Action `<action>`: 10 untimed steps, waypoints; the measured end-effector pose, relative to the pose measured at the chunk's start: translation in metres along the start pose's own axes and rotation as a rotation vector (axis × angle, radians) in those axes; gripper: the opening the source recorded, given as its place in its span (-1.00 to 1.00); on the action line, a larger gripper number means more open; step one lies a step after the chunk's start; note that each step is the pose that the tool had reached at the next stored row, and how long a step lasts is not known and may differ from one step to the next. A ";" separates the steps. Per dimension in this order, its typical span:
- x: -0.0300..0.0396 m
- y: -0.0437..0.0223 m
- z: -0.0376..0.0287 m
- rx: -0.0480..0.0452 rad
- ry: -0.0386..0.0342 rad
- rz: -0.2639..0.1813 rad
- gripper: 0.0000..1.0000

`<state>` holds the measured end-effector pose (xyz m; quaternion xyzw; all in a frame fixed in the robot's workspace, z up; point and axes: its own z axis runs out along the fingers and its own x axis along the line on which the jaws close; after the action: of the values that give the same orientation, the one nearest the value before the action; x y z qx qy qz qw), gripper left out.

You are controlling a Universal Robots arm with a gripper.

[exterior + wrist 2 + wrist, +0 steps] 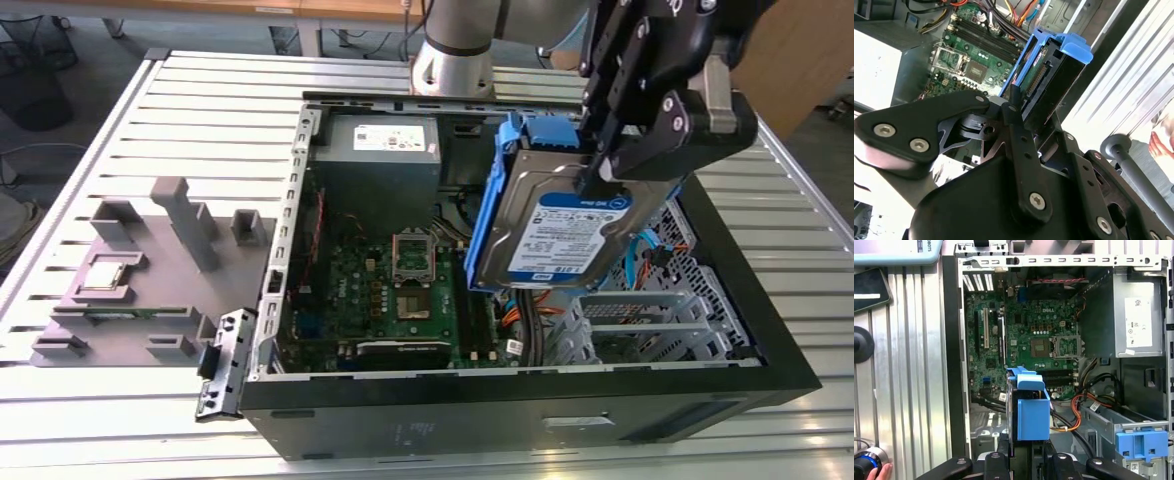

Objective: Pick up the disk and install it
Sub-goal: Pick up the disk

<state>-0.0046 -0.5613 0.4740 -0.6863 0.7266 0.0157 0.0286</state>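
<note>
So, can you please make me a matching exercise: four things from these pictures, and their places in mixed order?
1 disk
2 power supply
3 motherboard
4 grey fixture

A flat on the bottom of the case
B on the table, outside the case
C clamped in the end effector, above the open case
D in a corner of the case

Pairs: 1-C, 2-D, 3-A, 4-B

Computer case on slatted table; motherboard and power-supply box inside; disk above case; fixture block at exterior view's left.
</note>
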 end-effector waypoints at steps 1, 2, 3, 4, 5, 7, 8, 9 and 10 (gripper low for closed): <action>0.0009 -0.0022 0.0000 -0.0001 -0.0001 0.000 -0.29; 0.0018 -0.0044 0.0001 -0.0002 -0.0001 0.000 -0.29; 0.0024 -0.0067 0.0001 -0.0003 -0.0001 0.000 -0.29; 0.0030 -0.0090 0.0000 -0.0004 0.0000 0.000 -0.29; 0.0036 -0.0112 0.0001 -0.0005 -0.0001 0.000 -0.29; 0.0045 -0.0156 0.0002 -0.0006 -0.0001 0.000 -0.29; 0.0049 -0.0181 0.0002 -0.0006 -0.0001 0.000 -0.29; 0.0053 -0.0207 0.0003 -0.0006 -0.0001 0.000 -0.29; 0.0056 -0.0238 0.0003 -0.0008 -0.0001 0.000 -0.29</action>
<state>0.0189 -0.5683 0.4737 -0.6862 0.7266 0.0160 0.0284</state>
